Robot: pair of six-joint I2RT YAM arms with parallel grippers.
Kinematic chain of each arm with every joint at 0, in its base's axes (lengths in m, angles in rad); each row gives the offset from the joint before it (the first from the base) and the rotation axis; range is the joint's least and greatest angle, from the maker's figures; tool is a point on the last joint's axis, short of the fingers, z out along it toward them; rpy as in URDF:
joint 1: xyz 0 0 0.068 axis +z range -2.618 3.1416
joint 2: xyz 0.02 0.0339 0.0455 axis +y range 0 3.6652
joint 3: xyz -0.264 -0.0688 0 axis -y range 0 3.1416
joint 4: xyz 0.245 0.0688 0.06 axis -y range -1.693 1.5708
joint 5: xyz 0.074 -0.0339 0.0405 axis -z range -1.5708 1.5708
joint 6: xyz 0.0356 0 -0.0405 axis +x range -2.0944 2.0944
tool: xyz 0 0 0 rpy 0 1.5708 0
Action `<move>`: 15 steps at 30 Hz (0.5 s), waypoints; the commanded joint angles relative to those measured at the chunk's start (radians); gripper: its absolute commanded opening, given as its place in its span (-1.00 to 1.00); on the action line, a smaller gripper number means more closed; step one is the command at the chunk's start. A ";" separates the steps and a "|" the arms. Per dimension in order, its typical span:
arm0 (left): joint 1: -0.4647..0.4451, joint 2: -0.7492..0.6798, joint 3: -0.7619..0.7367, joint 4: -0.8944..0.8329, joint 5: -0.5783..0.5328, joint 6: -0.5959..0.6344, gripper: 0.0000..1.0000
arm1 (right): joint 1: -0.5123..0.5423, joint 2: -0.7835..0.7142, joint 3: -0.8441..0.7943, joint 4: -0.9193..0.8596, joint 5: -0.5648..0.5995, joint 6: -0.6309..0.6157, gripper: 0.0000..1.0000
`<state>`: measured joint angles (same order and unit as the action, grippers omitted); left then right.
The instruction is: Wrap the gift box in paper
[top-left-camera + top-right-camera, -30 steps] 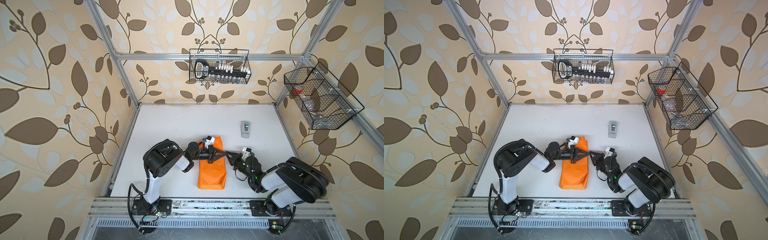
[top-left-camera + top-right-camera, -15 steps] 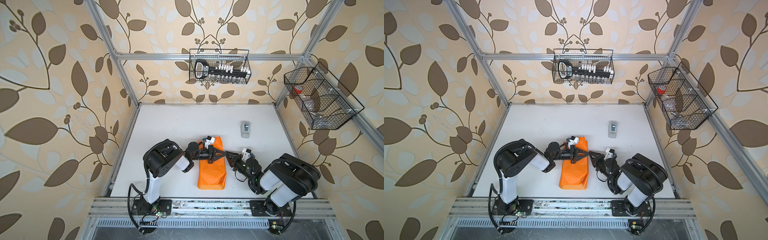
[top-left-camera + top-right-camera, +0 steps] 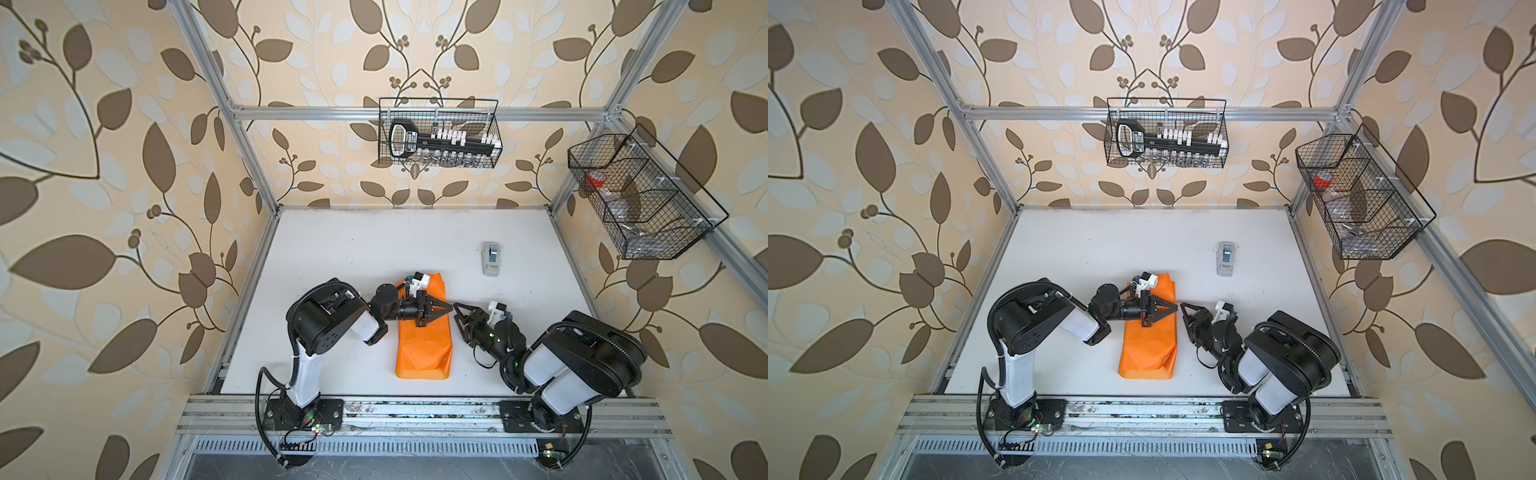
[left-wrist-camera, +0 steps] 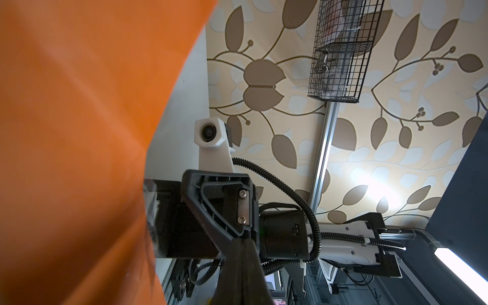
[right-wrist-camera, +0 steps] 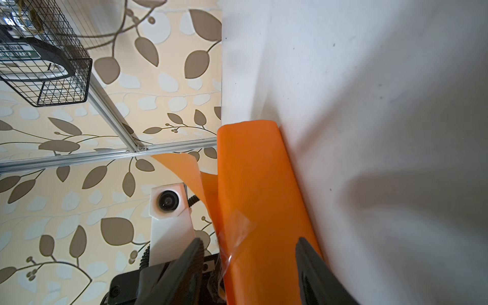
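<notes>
Though agape, right claw (image 3: 457,318) beside paper (image 3: 423,353).

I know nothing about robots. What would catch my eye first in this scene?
The bright orange paper, folded into a long bundle, lies toward the front of the white table. Two black-and-white arms flank it, the left arm stretched over it and the right arm just beside it. Leafy brown wallpaper surrounds everything, with a wire basket on the back wall.

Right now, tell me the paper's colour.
Plain orange; the paper shows best in a top view.
</notes>
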<state>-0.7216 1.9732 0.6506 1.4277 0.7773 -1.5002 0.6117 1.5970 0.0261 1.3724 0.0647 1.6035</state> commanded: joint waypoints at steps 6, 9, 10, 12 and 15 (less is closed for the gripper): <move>-0.012 0.006 -0.020 0.005 -0.006 -0.007 -1.00 | -0.014 -0.182 -0.001 -0.280 -0.022 -0.068 0.03; -0.012 0.006 -0.020 0.005 -0.009 -0.007 -1.00 | -0.026 -0.338 0.076 -0.625 -0.048 -0.224 -0.34; -0.012 0.005 -0.020 0.004 -0.009 -0.007 -1.00 | -0.023 -0.395 0.094 -0.715 -0.034 -0.274 -0.48; -0.012 0.005 -0.020 0.005 -0.010 -0.007 -1.00 | -0.021 -0.496 0.100 -0.845 0.000 -0.339 -0.58; -0.012 0.007 -0.021 0.004 -0.012 -0.007 -1.00 | -0.044 -0.619 0.090 -0.936 0.004 -0.398 -0.76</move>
<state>-0.7216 1.9732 0.6491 1.4303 0.7757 -1.5002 0.5835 1.0393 0.1093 0.6727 0.0502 1.3148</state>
